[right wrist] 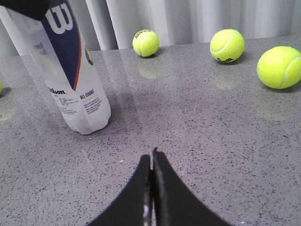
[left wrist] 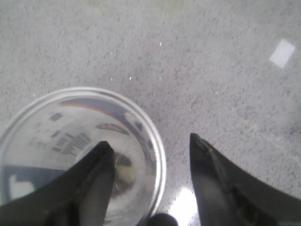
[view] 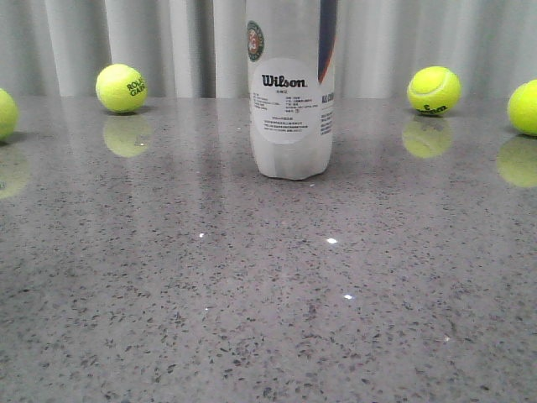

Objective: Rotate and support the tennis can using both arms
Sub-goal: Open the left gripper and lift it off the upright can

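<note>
In front view, the tall translucent-white plastic tennis can [view: 291, 88] stands upright mid-table. From the left wrist, your left gripper [left wrist: 150, 150] is spread over its rim, perhaps one finger inside; a push may topple it. Right gripper [right wrist: 152, 162] is pressed together, too far to support

Left hand [left wrist: 148, 148]: two black fingers [left wrist: 94, 183], broad at base, tapering to blunt pointed tips. Surface matte with soft grey sheen along edges. Right-side finger shows ridged inner edge, faint notches near tip. Small rounded black part between finger bases (identity unclear).

Right hand [right wrist: 152, 157]: two black fingers [right wrist: 171, 197], curved outer outlines flaring wide toward base, narrowing to one sharp point. Thin pale seam between inner faces, light metallic glint low in seam. No cables, screws, markings visible in either wrist view.
</note>
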Motion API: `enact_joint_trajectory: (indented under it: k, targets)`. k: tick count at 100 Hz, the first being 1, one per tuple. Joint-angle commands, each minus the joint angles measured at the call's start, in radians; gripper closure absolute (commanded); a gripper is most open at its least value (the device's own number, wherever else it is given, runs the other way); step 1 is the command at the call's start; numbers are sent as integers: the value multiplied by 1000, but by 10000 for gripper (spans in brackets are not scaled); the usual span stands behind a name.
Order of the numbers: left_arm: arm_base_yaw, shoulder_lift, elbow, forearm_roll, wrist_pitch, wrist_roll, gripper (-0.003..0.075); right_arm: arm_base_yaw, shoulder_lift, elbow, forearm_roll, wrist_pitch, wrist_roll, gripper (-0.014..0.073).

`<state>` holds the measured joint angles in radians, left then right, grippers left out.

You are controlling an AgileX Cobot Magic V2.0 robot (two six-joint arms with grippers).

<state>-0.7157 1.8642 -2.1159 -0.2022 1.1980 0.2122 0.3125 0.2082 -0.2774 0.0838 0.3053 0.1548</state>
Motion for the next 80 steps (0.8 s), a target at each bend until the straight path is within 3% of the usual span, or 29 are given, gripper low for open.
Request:
enact_joint_trajectory:
  k: [1, 20, 34, 48, 64, 80]
  targets:
    - [-1, -51, -37, -38, -79, 3, 360, -6, 9, -25, -9, -82, -9, 662]
    - [-1, -53, -37, -43, -114, 30, 369, -6, 9, -25, -9, -82, -9, 662]
    - [-1, -69, -37, -46, -183, 34, 423, -6, 9, -25, -9, -82, -9, 662]
    - [-1, -96, -33, -25, -222, 32, 540, -6, 9, -25, -9, -82, -9, 662]
    - [-1, -151, 14, 7, -267, 24, 736, -6, 9, -25, -9, -82, -9, 662]
    - [-1, -234, 130, 27, -323, 24, 739, -6, 9, -25, -9, -82, -9, 662]
